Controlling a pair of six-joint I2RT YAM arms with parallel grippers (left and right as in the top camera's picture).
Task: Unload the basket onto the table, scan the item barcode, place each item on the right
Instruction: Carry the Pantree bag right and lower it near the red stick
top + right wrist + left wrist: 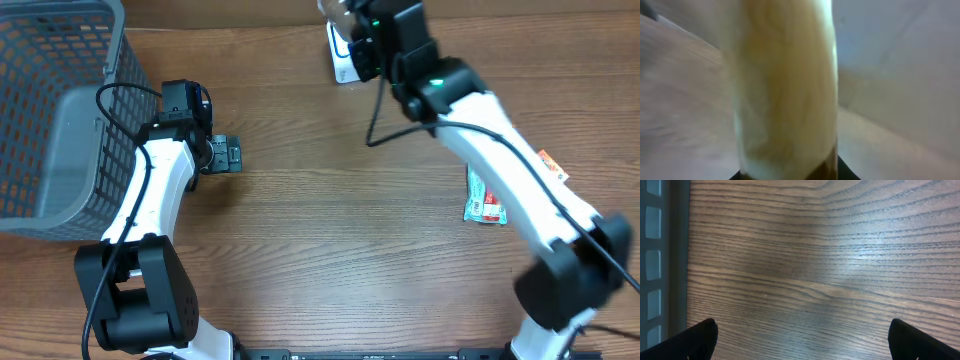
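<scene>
Wooden table (330, 250): left gripper (230, 156) hovers beside the basket (60, 120), fingers spread wide and empty. Right gripper (348, 20) pinches a pale, blurred item (785, 85), apparently a packet, at the far edge.

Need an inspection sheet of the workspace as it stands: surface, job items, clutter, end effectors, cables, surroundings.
Surface: wood table, no spills seen.
Job's things: pale yellowish item, blurred, barcode not visible; white object at the far edge, maybe the scanner.
Clutter: packet and orange-white packet by the right arm; grey basket far left.
End effectors: left end effector open, empty, over bare wood; right end effector shut on the item.
Cables: left cable looped along its arm; right cable hanging loose.
Surroundings: nothing seen.
</scene>
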